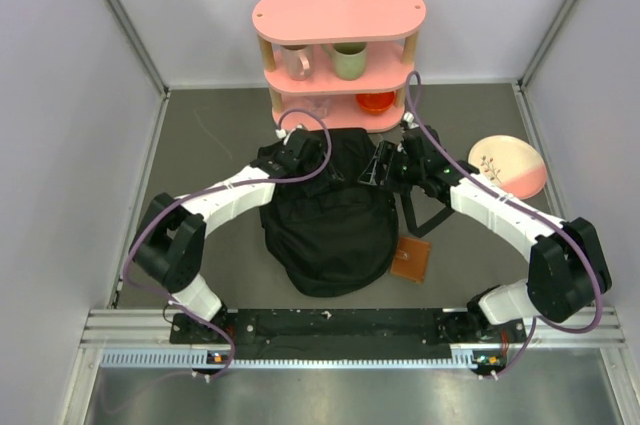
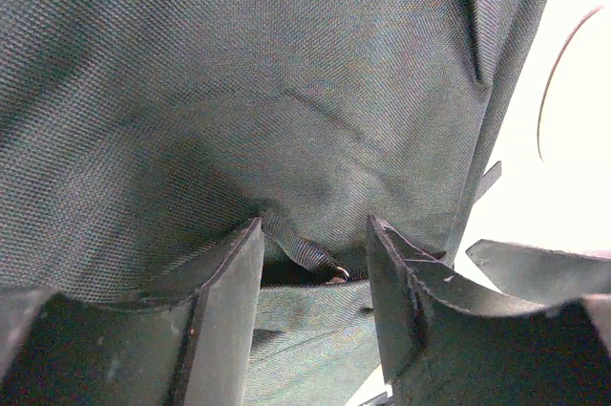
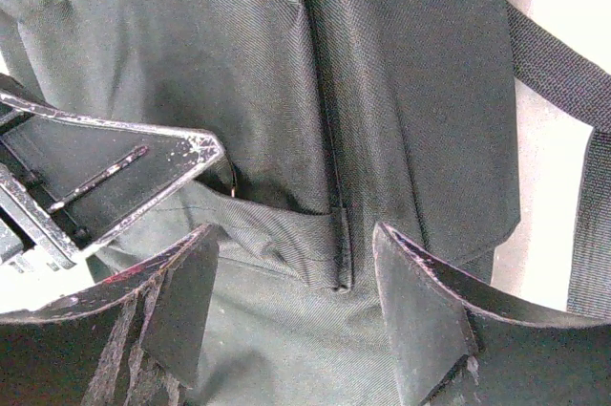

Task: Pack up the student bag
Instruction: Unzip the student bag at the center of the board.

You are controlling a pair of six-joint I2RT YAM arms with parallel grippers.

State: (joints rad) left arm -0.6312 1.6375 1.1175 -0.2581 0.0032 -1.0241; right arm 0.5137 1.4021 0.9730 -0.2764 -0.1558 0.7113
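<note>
The student bag (image 1: pixel 330 230), a large black fabric backpack, lies in the middle of the table with its top toward the shelf. My left gripper (image 1: pixel 300 153) is over its upper middle. In the left wrist view this gripper (image 2: pixel 315 229) is open, its fingers on either side of a fabric fold with a webbing loop and small metal ring (image 2: pixel 336 274). My right gripper (image 1: pixel 385 163) is at the bag's top right. It (image 3: pixel 296 234) is open too, over a seam and fabric edge (image 3: pixel 336 244). The two grippers are close together, and the left one's finger (image 3: pixel 124 172) shows in the right wrist view.
A pink three-tier shelf (image 1: pixel 340 15) stands right behind the bag, holding two cups (image 1: pixel 348 60) and an orange item (image 1: pixel 376 102). A pink and cream plate (image 1: pixel 508 165) lies at the right. A brown wallet (image 1: pixel 411 258) rests by the bag's lower right, next to black straps (image 1: pixel 425 217).
</note>
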